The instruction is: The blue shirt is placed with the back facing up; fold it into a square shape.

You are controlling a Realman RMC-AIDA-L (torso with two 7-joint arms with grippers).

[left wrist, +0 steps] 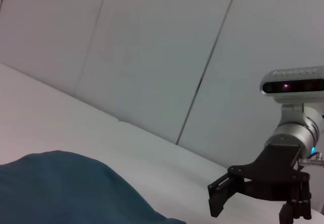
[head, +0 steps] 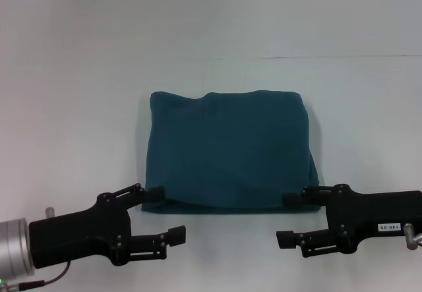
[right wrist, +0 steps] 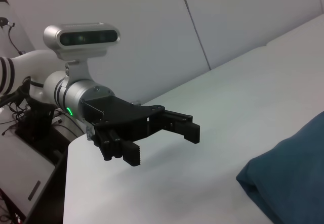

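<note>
Two black pincers are flanking the near edge of the blue shirt [head: 229,151], which is lying folded into a rough rectangle at the middle of the white worktop [head: 72,107]. Both the left pincer [head: 163,214] and the right pincer [head: 290,219] are reaching inward with fingers spread, gripping nothing.

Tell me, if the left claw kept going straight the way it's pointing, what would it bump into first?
Probably the right claw. The left claw points sideways across the table, along the blue shirt's near edge. Depth is unclear, so its upper finger might brush that edge first.
</note>
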